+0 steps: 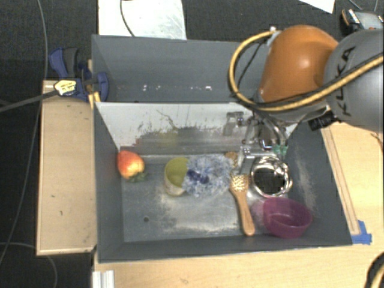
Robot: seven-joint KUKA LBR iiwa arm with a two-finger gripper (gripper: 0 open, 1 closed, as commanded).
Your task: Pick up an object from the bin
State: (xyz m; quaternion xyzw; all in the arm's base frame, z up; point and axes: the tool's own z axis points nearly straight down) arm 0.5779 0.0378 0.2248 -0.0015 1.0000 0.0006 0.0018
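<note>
Arm (360, 83) is reaching in from the right, its orange cover (298, 62) and a looped yellow-black cable (240, 59) sitting over the wrist. Tool (249, 149) is hanging low over the right half of the grey bin (150, 221), near the back wall. Released or clenched: cannot tell, since the wrist hardware is masking its end.

Nearest things under the tool:
- wooden brush (242, 200), lying lengthwise with its bristle end toward the back and directly below the tool, its handle pointing to the front wall.
- shiny metal cup (270, 179), just right of the brush head, its mouth facing up.

Contact between the tool and either one cannot be made out; nothing is showing as gripped.

The rest along the bin floor:
- purple bowl (288, 217), in front of the metal cup and just beside the brush handle.
- crumpled blue-and-white wad (205, 174), touching the brush head on its left.
- yellow-green round thing (176, 174), pressing against the wad's left side.
- red-orange apple-like fruit (129, 164), sitting well apart near the left wall.
</note>
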